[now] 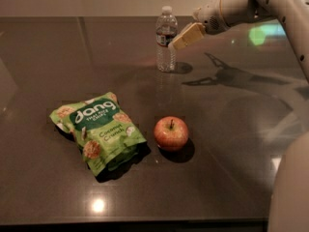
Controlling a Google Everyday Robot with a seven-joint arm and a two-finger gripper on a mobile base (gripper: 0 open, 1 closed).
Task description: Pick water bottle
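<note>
The water bottle stands upright at the back of the dark table. It is clear and ribbed, with a white cap and a dark label band with red. My gripper reaches in from the upper right on a white arm. Its tan tip is right beside the bottle's right side at label height, above the table. I cannot see whether it touches the bottle.
A green Dang chips bag lies at the front left. A red apple sits to its right, in front of the bottle. Part of the robot's white body fills the lower right corner.
</note>
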